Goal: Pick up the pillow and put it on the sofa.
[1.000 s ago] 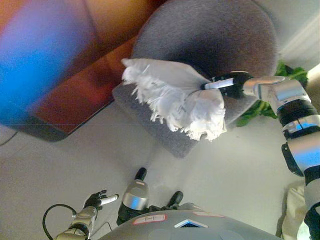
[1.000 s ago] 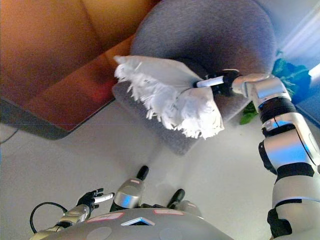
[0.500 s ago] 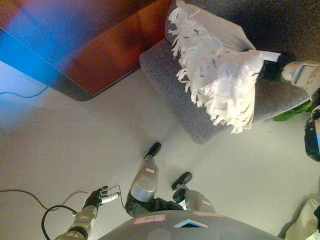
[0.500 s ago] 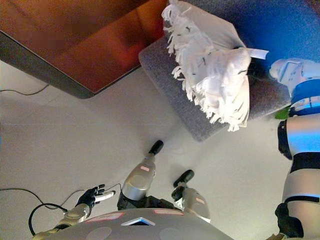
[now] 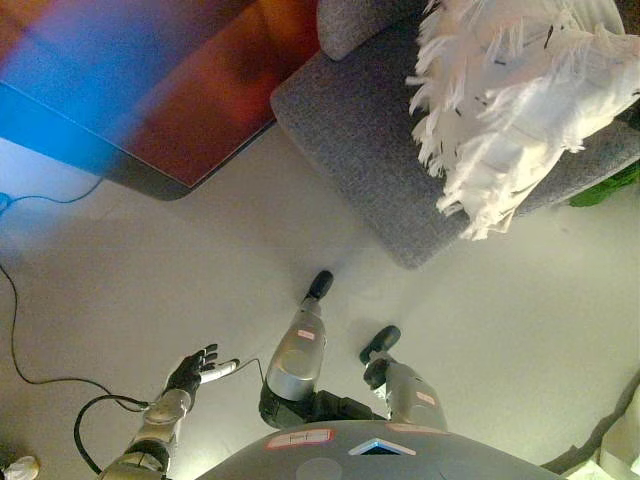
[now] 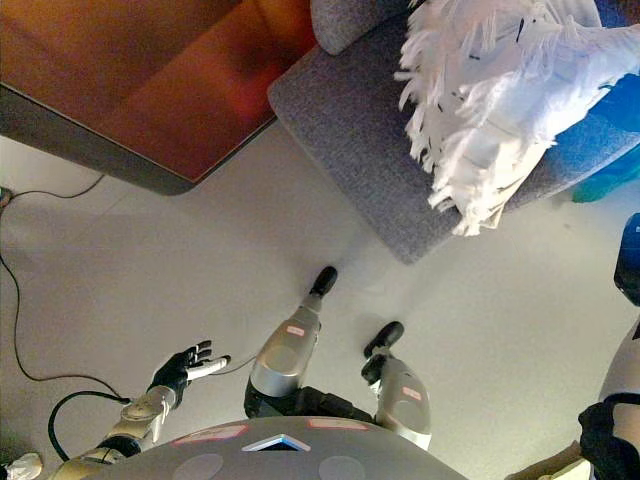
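The white pillow [image 5: 520, 90] with a long feathery fringe is at the top right, over the seat of the grey sofa [image 5: 360, 130]. Its fringe hangs past the seat's front edge. It is still held by my right hand. My right hand shows in neither view; only part of the right arm [image 6: 628, 270] shows at the right edge. My left hand [image 5: 195, 368] is open and empty, low at the lower left above the floor, far from the pillow.
A red-brown wooden cabinet [image 5: 200, 100] stands to the left of the sofa, close to its corner. A green plant [image 5: 610, 185] shows by the sofa's right side. The pale floor [image 5: 150, 260] lies in front of the sofa.
The whole view has shifted, so the camera moved. The pillow now sits further up and right over the seat. My right hand has gone out of view. My left hand stays idle.
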